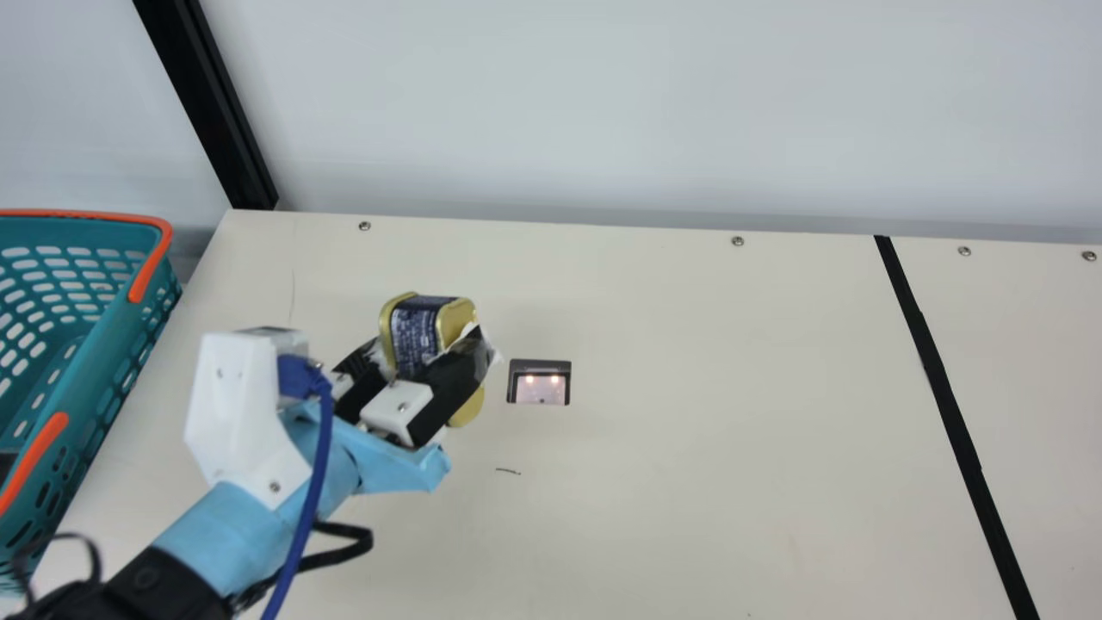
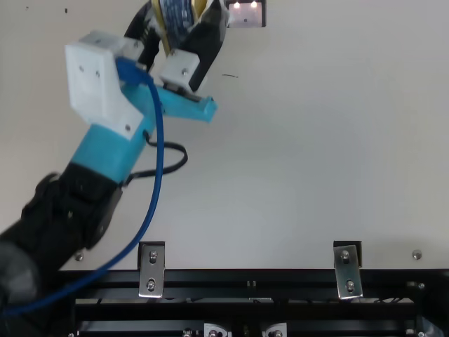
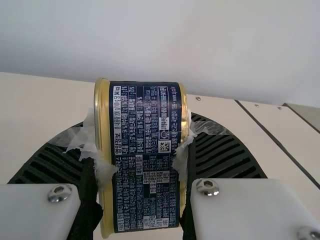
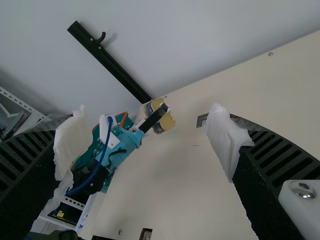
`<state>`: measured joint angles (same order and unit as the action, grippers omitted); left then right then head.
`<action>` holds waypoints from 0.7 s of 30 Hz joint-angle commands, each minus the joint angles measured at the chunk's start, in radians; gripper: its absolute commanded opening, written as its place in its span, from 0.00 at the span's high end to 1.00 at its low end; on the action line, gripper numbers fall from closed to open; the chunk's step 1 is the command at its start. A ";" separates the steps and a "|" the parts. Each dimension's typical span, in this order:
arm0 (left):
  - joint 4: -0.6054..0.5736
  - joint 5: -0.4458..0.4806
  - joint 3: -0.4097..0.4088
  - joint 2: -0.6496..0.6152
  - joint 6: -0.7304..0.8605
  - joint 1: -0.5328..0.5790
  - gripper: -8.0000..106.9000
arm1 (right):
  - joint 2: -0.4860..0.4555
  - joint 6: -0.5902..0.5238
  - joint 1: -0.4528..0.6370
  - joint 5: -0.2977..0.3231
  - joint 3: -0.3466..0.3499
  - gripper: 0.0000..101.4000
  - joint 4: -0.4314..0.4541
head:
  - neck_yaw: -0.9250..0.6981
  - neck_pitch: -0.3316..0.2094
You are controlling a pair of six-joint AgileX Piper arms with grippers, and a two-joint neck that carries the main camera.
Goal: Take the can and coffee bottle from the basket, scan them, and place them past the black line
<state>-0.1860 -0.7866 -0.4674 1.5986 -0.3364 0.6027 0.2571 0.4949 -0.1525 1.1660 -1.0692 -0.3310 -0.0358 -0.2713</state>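
"Can (image 1: 415, 337) clasped firmly in your left gripper (image 3: 142, 147), above the desk (image 1: 689, 474) and just beside the scanner (image 1: 539, 389); your right gripper (image 4: 149, 137) spread wide, holding nothing. How should you scan?"

"Ease across to the scanner, rolling your wrist until the label (image 3: 145, 195) faces it squarely. Turn gently and keep the squeeze even: those smooth sides could twist loose."

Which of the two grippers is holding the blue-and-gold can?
The left gripper: its fingers press the can from both sides, while the right gripper stands open, holding nothing.
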 commanded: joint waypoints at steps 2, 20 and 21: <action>0.222 -0.071 -0.033 0.115 -0.070 -0.088 0.84 | 0.000 0.000 0.000 0.000 0.000 0.00 0.000 | 0.009 -0.003; 0.456 -0.219 -0.232 0.369 -0.201 -0.208 0.84 | 0.000 0.000 0.000 0.000 0.000 0.00 0.000 | 0.009 -0.003; 0.457 -0.222 -0.243 0.378 -0.205 -0.207 0.84 | 0.000 0.000 0.000 0.000 0.000 0.00 0.000 | 0.009 -0.003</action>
<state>0.2706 -1.0066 -0.6973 1.9668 -0.5392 0.3952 0.2571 0.4949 -0.1525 1.1660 -1.0692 -0.3310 -0.0358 -0.2713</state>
